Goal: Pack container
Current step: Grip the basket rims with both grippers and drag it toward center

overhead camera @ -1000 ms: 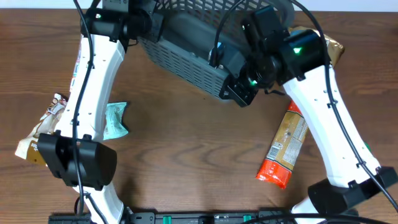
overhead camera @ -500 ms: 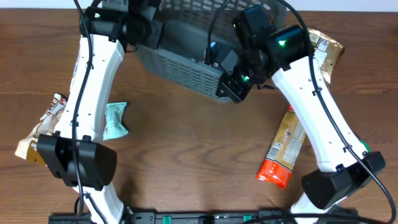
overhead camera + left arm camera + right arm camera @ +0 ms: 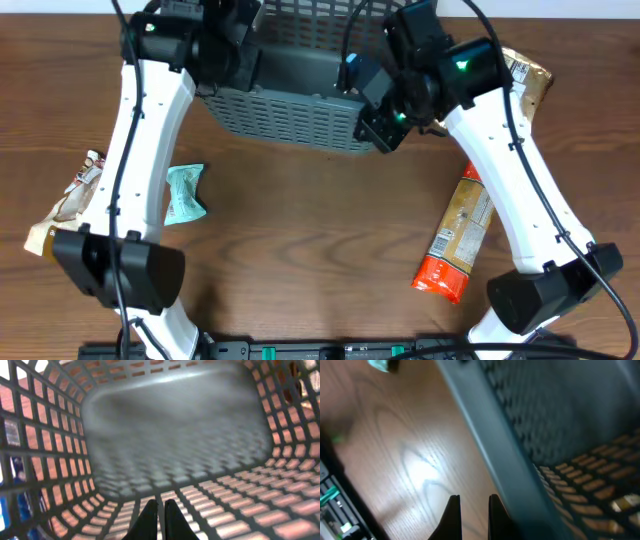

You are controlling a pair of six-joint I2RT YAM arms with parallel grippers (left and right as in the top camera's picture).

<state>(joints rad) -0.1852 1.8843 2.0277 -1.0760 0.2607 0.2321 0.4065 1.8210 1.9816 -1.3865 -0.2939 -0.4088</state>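
Note:
The container [image 3: 290,115], a grey-blue lattice basket, hangs tipped at the far middle of the table between both arms. My left gripper [image 3: 238,62] is at its left end. In the left wrist view I look into the basket, and the left gripper [image 3: 161,510] is shut on a rib of the slotted wall [image 3: 225,505]. My right gripper [image 3: 378,118] is at the basket's right corner. In the right wrist view the right gripper [image 3: 471,505] is shut with nothing in it, one finger against the outside of the thick rim [image 3: 490,445].
Snack packets lie around on the wood table: a teal one [image 3: 185,193] at the left, a brown one [image 3: 62,215] at the far left edge, an orange-red one [image 3: 458,240] at the right, a gold one [image 3: 527,82] behind the right arm. A black rail [image 3: 330,350] runs along the front.
The basket has swung from a diagonal lie to roughly square with the table edge. Both arms moved with it; the right gripper sank a little toward the far side.

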